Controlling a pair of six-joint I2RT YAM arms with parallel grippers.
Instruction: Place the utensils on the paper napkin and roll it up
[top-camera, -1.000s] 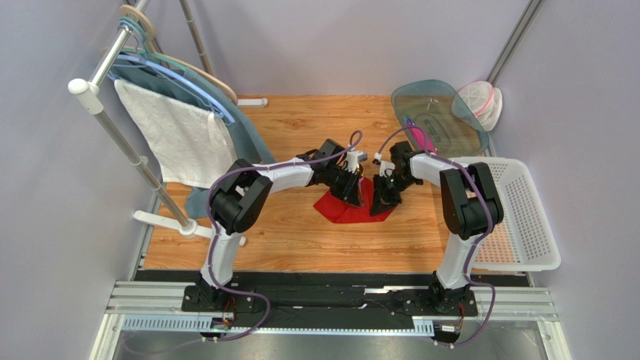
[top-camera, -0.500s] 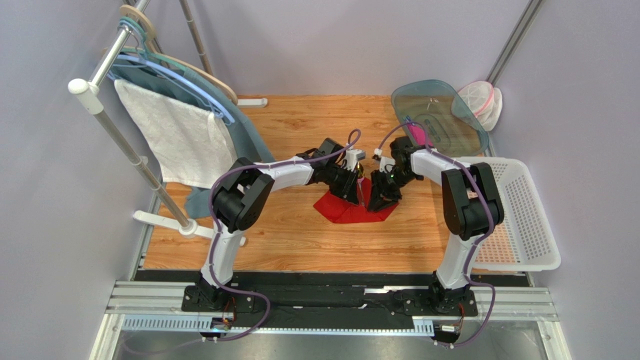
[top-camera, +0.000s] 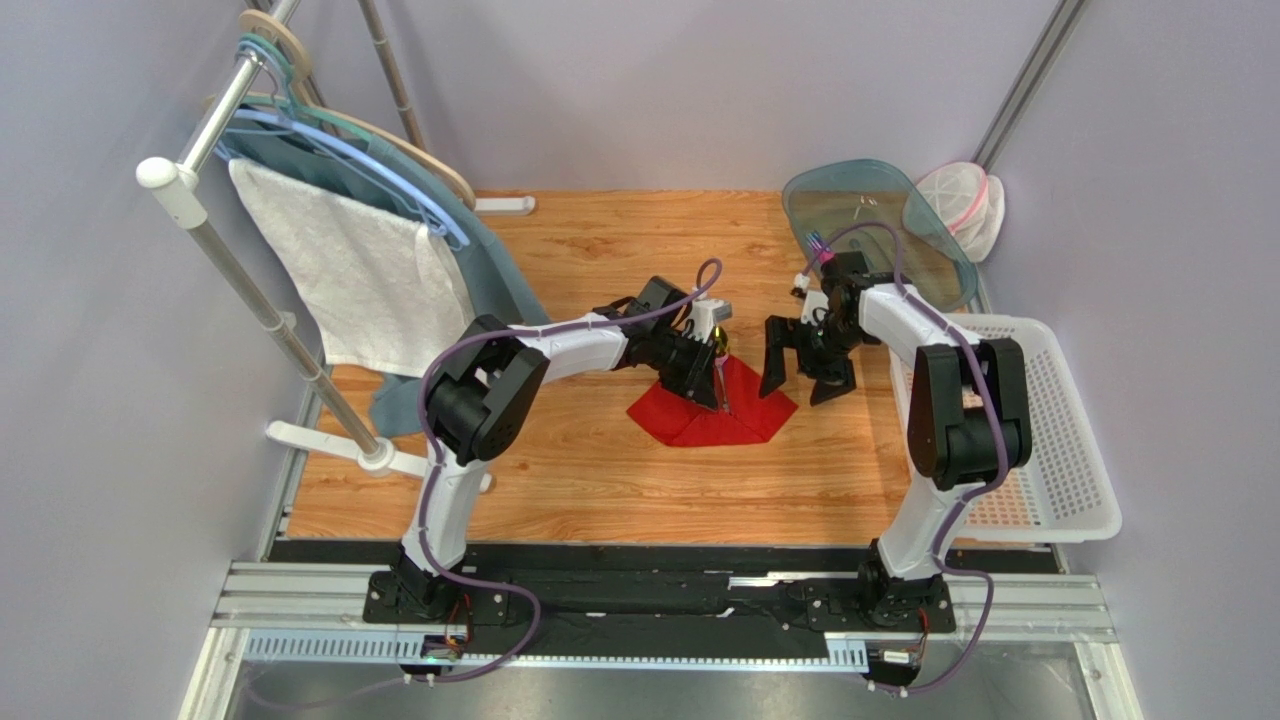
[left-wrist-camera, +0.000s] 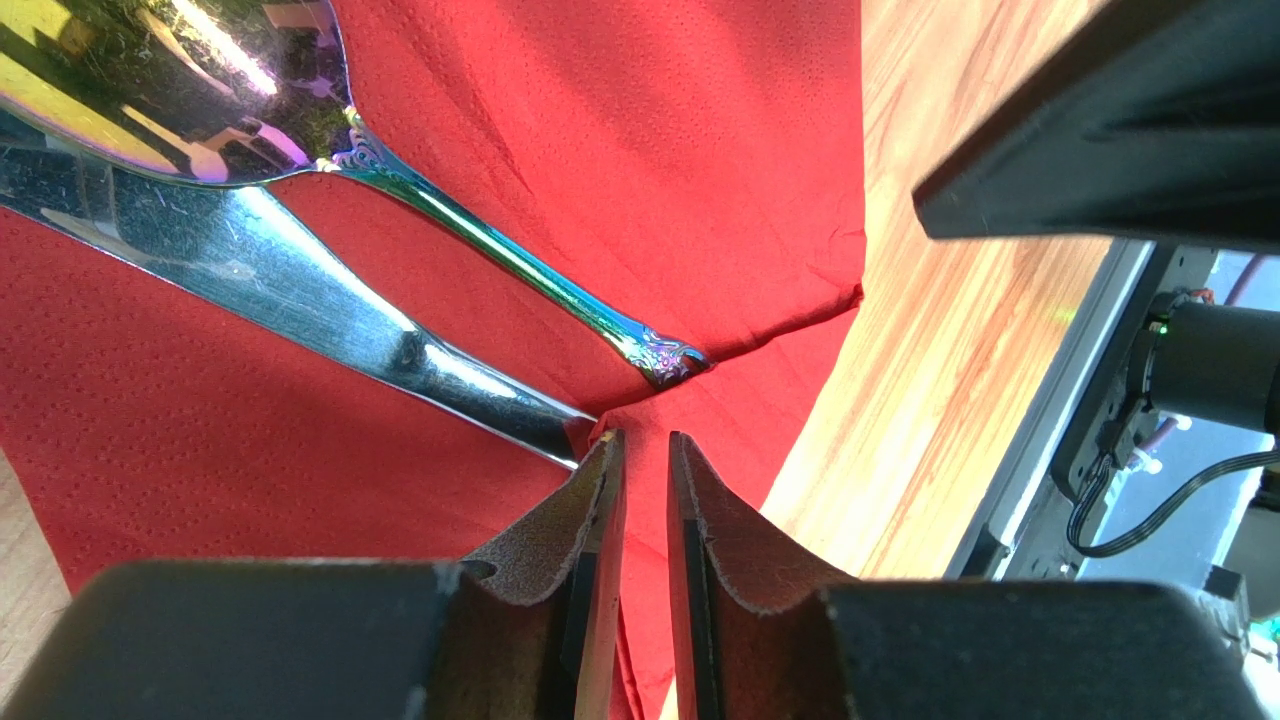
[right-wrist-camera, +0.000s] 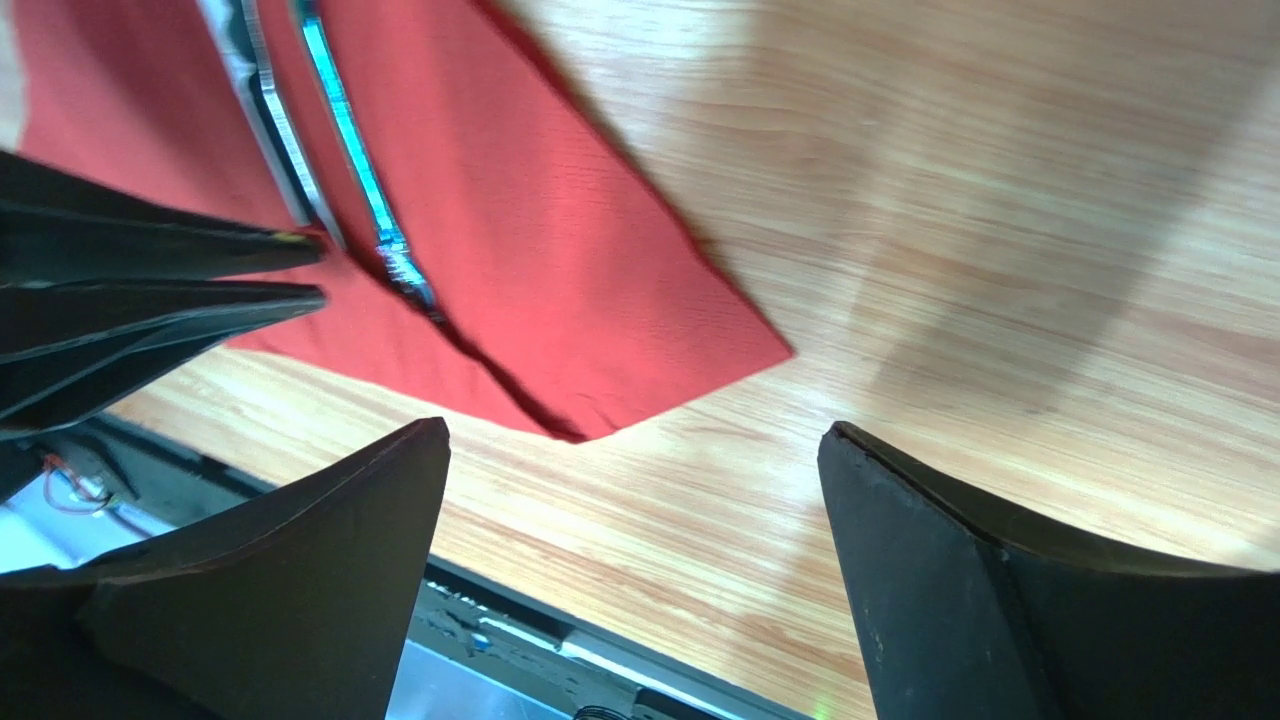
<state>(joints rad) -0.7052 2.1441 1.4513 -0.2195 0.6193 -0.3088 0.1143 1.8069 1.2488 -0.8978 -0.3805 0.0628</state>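
Note:
The red paper napkin (top-camera: 724, 422) lies on the wooden table (top-camera: 601, 465), creased into folds. On the napkin (left-wrist-camera: 631, 135) rest two utensils, a shiny spoon (left-wrist-camera: 496, 255) and a knife (left-wrist-camera: 301, 300); the knife's handle end slips under a fold. My left gripper (left-wrist-camera: 643, 438) is down at that fold, jaws nearly together with red paper pinched between them. My right gripper (right-wrist-camera: 631, 432) hangs wide open and empty over bare wood, just right of the napkin's corner (right-wrist-camera: 601, 300). In the top view the right gripper (top-camera: 801, 372) stands apart from the left gripper (top-camera: 715, 381).
A white perforated basket (top-camera: 1052, 435) sits at the right edge. A clear tinted tub (top-camera: 879, 233) and a mesh bag (top-camera: 969, 203) are at the back right. A rack with a white towel (top-camera: 353, 278) and hangers stands on the left.
My right gripper has opened wide and drawn back to the right, off the napkin. The left gripper has stayed in place at the fold.

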